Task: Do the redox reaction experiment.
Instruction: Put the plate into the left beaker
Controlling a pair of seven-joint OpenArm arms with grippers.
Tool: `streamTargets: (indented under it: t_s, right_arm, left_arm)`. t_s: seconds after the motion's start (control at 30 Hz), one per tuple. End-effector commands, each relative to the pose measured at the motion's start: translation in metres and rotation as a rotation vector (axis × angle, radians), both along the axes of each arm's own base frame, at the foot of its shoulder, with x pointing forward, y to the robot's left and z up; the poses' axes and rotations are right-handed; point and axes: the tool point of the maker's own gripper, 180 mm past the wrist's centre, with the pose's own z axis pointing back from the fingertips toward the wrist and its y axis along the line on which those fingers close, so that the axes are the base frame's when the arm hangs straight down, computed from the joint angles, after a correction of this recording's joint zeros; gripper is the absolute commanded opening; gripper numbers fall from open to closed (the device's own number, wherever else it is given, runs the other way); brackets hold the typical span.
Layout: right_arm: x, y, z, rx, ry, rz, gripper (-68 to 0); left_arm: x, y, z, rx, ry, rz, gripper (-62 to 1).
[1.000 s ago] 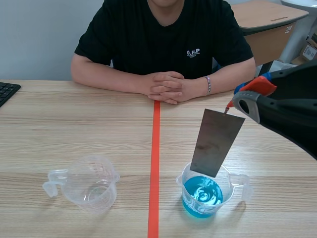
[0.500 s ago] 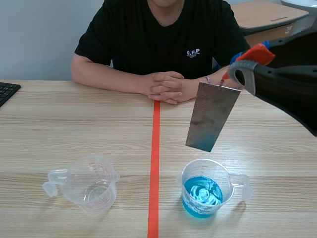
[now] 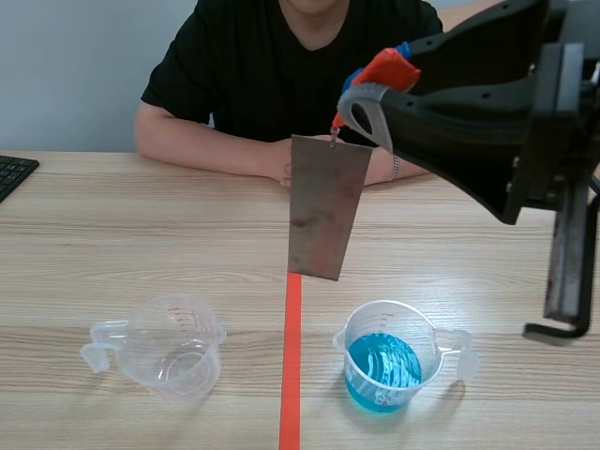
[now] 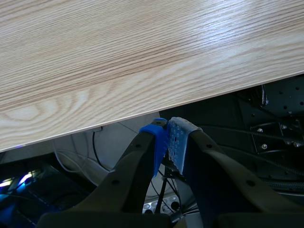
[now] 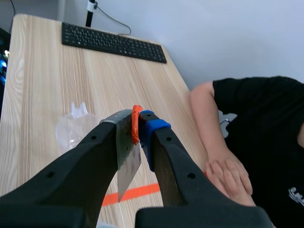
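In the scene view we see the right gripper (image 3: 367,92) raised over the middle of the light wooden table (image 3: 141,234). Its fingers pinch a red clip that grips the top edge of a thin grey rectangular metal plate (image 3: 323,206). The plate hangs in the air, slightly tilted, in front of the orange-red tape line (image 3: 292,375) and touching neither cup. Just right of the line, near us, stands a clear plastic measuring cup holding blue liquid (image 3: 382,361). Left of the line, well apart from it, stands an empty clear plastic measuring cup (image 3: 173,345). A person in a black T-shirt (image 3: 281,66) sits across the table, and a black keyboard (image 3: 13,173) lies at its left edge.

In the left wrist view we find the left gripper (image 4: 167,142) with its blue pads pressed together and nothing between them. It sits off the table's edge, with cables and dark hardware beneath.

In the right wrist view the red clip is clamped between the two fingers and the plate hangs below them. Ahead lie the empty cup and, farther off, the keyboard. The person's clasped hands (image 5: 230,176) rest beside the gripper.
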Motion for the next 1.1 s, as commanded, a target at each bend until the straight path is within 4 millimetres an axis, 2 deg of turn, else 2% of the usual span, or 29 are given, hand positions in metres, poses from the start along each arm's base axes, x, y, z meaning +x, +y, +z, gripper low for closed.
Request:
streamTargets:
  t_s: [0.0, 0.4, 1.07]
  right_arm:
    - [-0.005, 0.006, 0.012, 0.019, -0.03, 0.041, -66.0]
    - [-0.005, 0.045, 0.019, 0.053, -0.039, 0.121, -66.0]
    - [0.009, 0.11, 0.005, 0.064, 0.056, 0.195, -66.0]
  left_arm:
    - [0.002, -0.002, 0.003, -0.008, -0.014, -0.001, -56.7]
    - [0.0, -0.004, 0.001, -0.016, -0.001, -0.008, -56.7]
    - [0.0, -0.004, 0.001, -0.015, 0.002, -0.008, -56.7]
